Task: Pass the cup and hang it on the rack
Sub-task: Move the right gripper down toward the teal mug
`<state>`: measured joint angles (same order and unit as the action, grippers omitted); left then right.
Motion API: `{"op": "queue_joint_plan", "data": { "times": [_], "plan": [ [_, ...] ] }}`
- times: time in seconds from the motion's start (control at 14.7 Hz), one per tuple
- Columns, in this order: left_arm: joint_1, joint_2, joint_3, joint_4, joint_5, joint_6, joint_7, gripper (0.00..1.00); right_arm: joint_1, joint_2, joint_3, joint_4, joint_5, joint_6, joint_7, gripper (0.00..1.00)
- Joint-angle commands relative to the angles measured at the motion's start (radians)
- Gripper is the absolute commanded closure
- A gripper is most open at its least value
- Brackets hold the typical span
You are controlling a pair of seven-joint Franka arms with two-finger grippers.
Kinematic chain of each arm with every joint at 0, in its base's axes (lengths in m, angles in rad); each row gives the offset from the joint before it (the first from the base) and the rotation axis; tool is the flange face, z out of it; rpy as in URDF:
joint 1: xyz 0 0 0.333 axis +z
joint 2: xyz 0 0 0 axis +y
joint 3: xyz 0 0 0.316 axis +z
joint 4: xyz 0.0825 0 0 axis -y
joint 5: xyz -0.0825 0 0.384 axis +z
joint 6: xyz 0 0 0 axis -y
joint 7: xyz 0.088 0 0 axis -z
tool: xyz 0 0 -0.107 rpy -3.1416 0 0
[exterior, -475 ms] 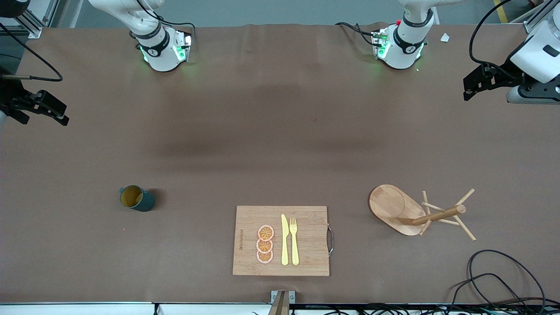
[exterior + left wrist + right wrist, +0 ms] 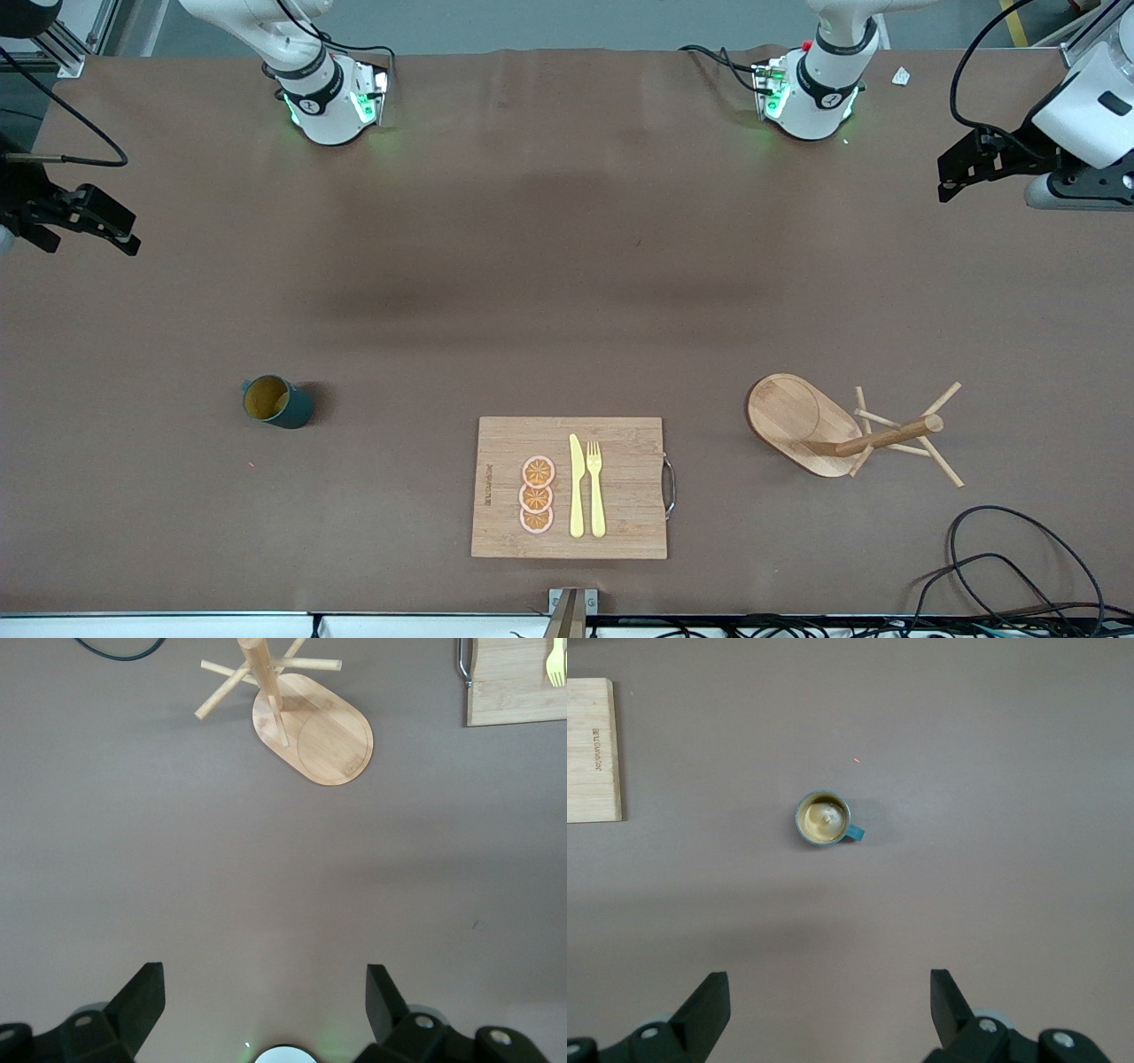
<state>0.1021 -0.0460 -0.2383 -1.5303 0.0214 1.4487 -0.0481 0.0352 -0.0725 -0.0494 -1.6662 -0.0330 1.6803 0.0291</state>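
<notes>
The cup (image 2: 276, 402), dark teal with a yellow inside, stands upright on the table toward the right arm's end; the right wrist view looks down into the cup (image 2: 823, 819). The wooden rack (image 2: 793, 421) stands toward the left arm's end, and the left wrist view shows the rack (image 2: 332, 740) with its post and pegs. My right gripper (image 2: 84, 226) hangs open over bare table at the right arm's end, apart from the cup, with nothing in the right gripper (image 2: 830, 992). My left gripper (image 2: 961, 173) is open over bare table at the left arm's end, and the left gripper (image 2: 266, 992) holds nothing.
A wooden cutting board (image 2: 629, 496) lies between cup and rack, nearer to the front camera, carrying orange slices (image 2: 537, 494), a yellow knife (image 2: 577, 486) and a fork (image 2: 595, 487). Black cables (image 2: 1019, 558) loop by the table's front corner at the left arm's end.
Both grippers have shifted only slightly. The cup, rack and board stay where they were.
</notes>
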Motion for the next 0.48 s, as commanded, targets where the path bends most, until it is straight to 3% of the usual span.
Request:
{"op": "queue_joint_plan", "data": {
  "times": [0.0,0.2,0.41],
  "plan": [
    [0.004,0.028,-0.001,0.048,-0.008,-0.021,0.013,0.0,0.021,0.032,-0.007,0.014,0.01,0.001,0.0,0.0],
    [0.005,0.026,-0.001,0.044,-0.011,-0.037,0.011,0.0,0.045,0.143,-0.007,0.026,0.013,0.071,0.011,0.0],
    [0.005,0.029,-0.001,0.041,-0.012,-0.037,0.002,0.0,0.055,0.322,-0.007,0.124,0.01,0.125,0.012,0.0]
  ]
}}
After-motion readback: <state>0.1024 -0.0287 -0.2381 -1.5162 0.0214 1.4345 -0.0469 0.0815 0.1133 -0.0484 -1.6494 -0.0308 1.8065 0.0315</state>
